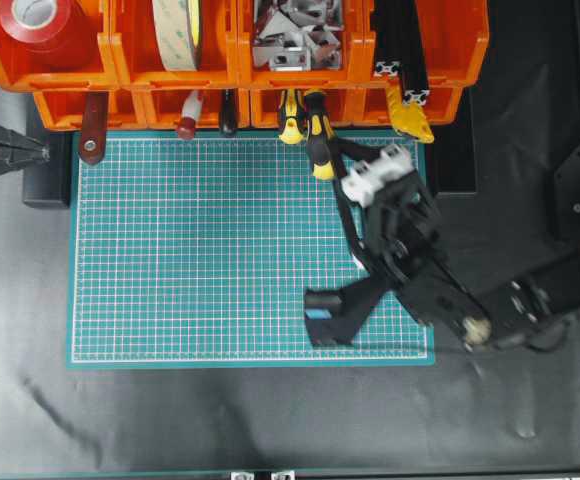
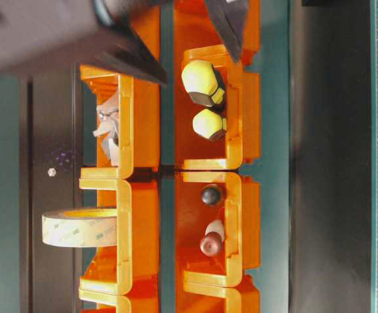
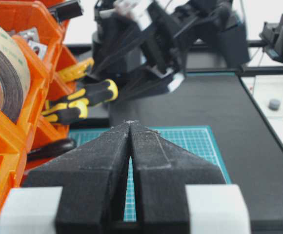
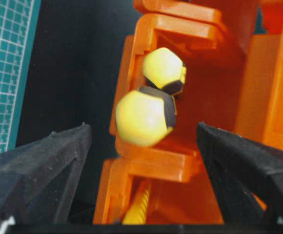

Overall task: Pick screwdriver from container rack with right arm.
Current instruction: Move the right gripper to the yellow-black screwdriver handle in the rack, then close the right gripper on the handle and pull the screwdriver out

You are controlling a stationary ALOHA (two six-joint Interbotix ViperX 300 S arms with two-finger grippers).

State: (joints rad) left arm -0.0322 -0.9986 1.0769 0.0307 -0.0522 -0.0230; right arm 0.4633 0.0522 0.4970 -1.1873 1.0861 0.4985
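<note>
Long yellow-and-black-handled screwdriver sits handle-out in lower tier of bright orange plastic container rack, w/ a stubbier yellow-black tool beside it; handle overhangs the mat.

A stubbier tool crowds the screwdriver inside the bin.

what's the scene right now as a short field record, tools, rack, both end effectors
rack: orange container rack, two tiers, along the mat's far edge
screwdriver: yellow-and-black handle sticking out of a lower bin, beside a stubbier one
right end effector: open, next to the screwdriver handle, not gripping
left end effector: shut, empty
other contents: red tape, beige tape roll, metal brackets
surface: green cutting mat
</note>
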